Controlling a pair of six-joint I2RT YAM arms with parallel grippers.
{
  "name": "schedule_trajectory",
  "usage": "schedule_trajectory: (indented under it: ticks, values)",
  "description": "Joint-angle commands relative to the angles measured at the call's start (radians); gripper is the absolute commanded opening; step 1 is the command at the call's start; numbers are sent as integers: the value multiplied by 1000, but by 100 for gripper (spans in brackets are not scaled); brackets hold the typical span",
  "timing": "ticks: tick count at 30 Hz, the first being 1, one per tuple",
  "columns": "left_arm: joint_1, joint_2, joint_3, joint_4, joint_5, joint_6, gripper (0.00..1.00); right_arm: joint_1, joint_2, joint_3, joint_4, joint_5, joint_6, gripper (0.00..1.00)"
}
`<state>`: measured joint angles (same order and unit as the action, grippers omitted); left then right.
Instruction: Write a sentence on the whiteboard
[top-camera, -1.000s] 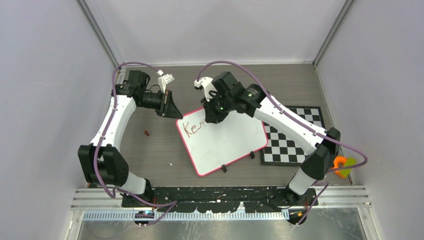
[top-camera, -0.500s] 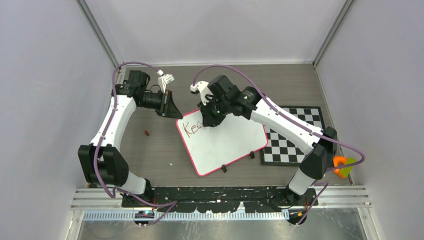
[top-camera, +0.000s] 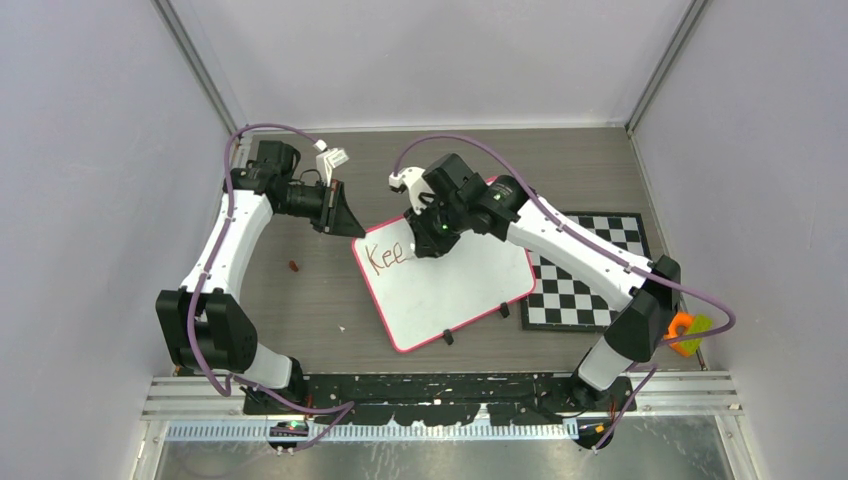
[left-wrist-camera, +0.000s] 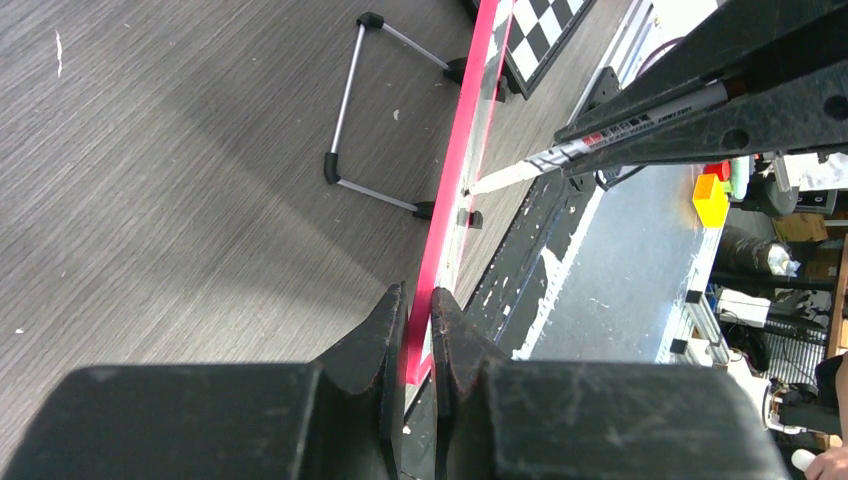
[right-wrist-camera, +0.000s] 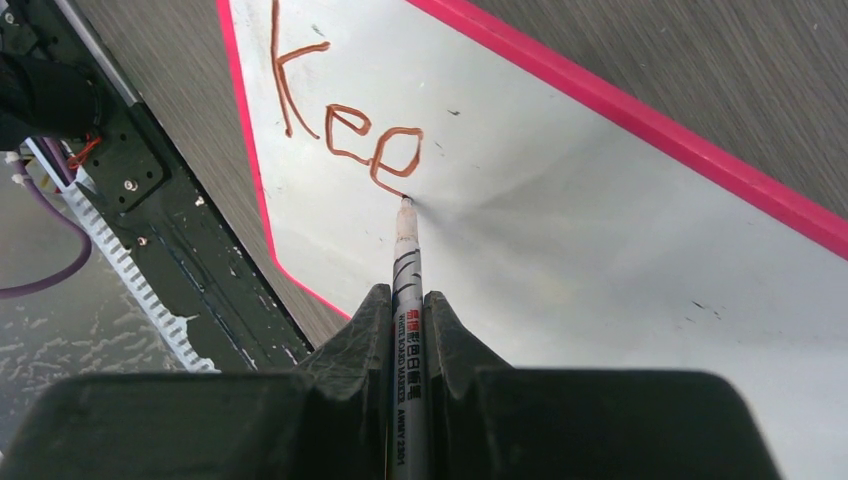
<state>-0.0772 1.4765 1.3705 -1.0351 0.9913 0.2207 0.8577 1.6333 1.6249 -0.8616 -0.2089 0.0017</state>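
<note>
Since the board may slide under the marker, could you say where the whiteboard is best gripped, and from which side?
Grip the whiteboard by its pink rim at the far-left corner, coming from the left, fingers astride the edge, as the left tool does: the sheet is thin, and the marker occupies its face.

A black-and-white checkered board (top-camera: 570, 300) lies flat on the right side of the grey wood-grain table (top-camera: 310, 310). Near the right wall sits a small orange block (top-camera: 680, 328), touching a yellow-green piece (top-camera: 699, 327). A tiny dark-red bit (top-camera: 293, 266) lies on the table's left part.
</note>
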Motion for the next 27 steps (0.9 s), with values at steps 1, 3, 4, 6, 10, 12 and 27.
schedule_trajectory:
  ticks: [1, 3, 4, 6, 10, 12, 27]
  values:
    - [-21, -1, 12, -33, -1, 1, 0, -19, -50, 51, -12, 22, -22, 0]
    - [-22, -1, 13, -33, 0, -1, 0, -18, -56, 63, -15, -16, -23, 0]
    - [-23, -2, 13, -33, -1, 0, 0, -18, -61, 66, -12, -22, -23, 0]
    - [-24, -2, 11, -33, -1, 2, 0, -17, -70, 72, 0, -20, -27, 0]
    - [-24, -1, 12, -33, -2, 1, 0, -17, -53, 93, 7, 2, -37, 0]
    - [-24, 1, 12, -33, -4, 0, 0, -17, -40, 98, 13, 2, -37, 0]
    - [-25, 0, 11, -34, -5, 2, 0, -63, 8, 119, 10, 37, -39, 0]
